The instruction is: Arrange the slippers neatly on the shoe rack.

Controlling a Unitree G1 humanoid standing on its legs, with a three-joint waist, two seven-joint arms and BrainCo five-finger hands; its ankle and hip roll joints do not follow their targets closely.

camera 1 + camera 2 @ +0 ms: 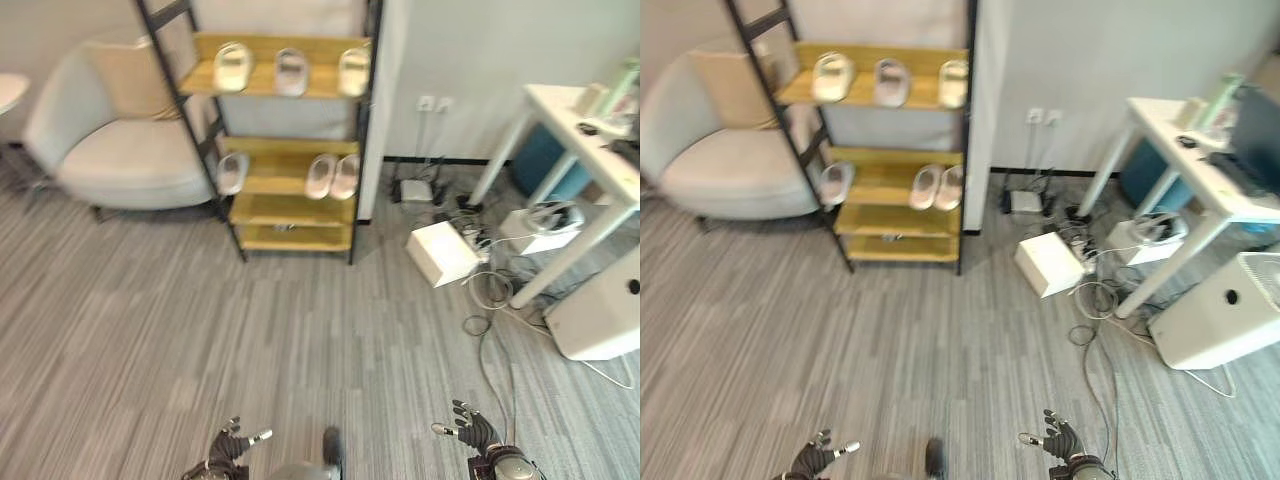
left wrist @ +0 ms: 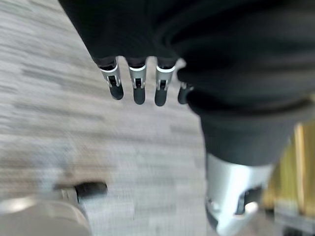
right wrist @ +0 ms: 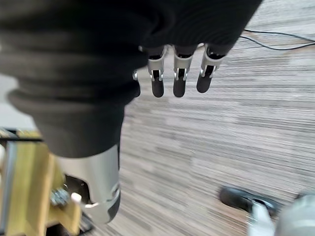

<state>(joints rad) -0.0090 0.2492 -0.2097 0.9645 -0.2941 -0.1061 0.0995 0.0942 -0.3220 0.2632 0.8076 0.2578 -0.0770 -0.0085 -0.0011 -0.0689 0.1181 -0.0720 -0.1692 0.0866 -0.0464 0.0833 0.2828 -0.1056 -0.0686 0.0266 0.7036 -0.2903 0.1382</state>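
A black-framed shoe rack (image 1: 275,150) with wooden shelves stands against the far wall. Three pale slippers (image 1: 291,71) lie in a row on its top shelf. On the shelf below, one slipper (image 1: 231,171) lies at the left and a pair (image 1: 333,176) lies side by side at the right. The two lowest shelves (image 1: 295,237) carry no slippers. My left hand (image 1: 232,445) and right hand (image 1: 472,428) hang low at the near edge, far from the rack, fingers straight and holding nothing; each shows over bare floor in its wrist view, left (image 2: 138,83), right (image 3: 178,73).
A light armchair (image 1: 115,140) stands left of the rack. At the right are a white table (image 1: 590,150), a white box (image 1: 443,252), a white appliance (image 1: 605,310) and tangled cables (image 1: 490,290) on the floor. Grey striped floor (image 1: 250,340) lies between me and the rack.
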